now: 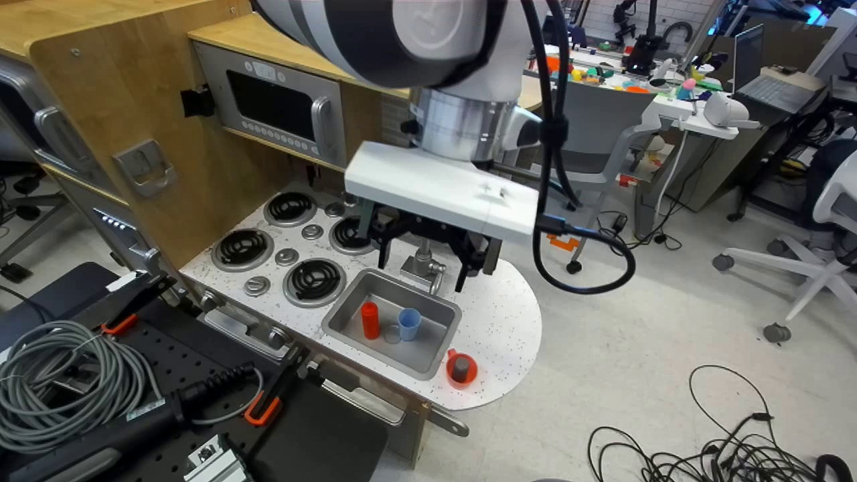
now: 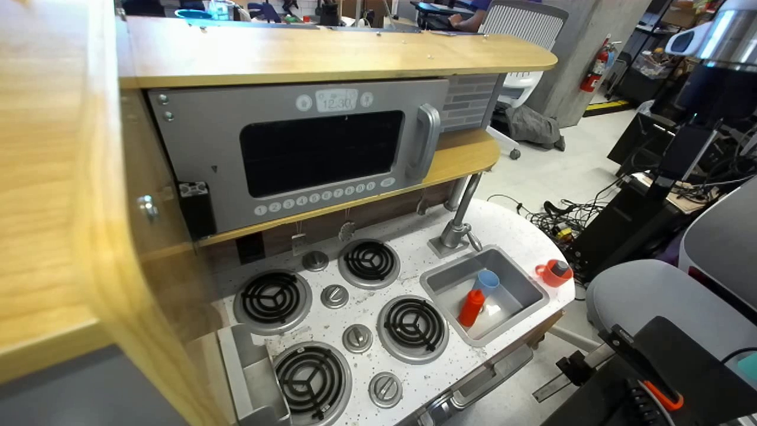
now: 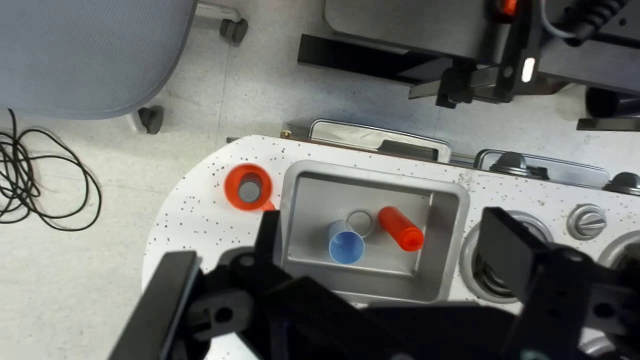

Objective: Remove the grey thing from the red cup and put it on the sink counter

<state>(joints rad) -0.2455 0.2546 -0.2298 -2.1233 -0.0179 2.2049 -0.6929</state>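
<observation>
Red cup (image 3: 232,186) holds the grey thing (image 3: 250,189), the microwave (image 2: 319,152) reads "12:30," and the tool (image 1: 421,278) gapes wide.

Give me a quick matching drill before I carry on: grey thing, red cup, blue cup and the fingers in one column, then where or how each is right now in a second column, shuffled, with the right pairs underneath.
Column one
1. grey thing
2. red cup
3. blue cup
4. fingers

Column two
A. spread apart, gripping nothing
B. inside another listed thing
C. in the sink basin
D. standing on the white sink counter, beside the sink basin

Right pairs: 1-B, 2-D, 3-C, 4-A
</observation>
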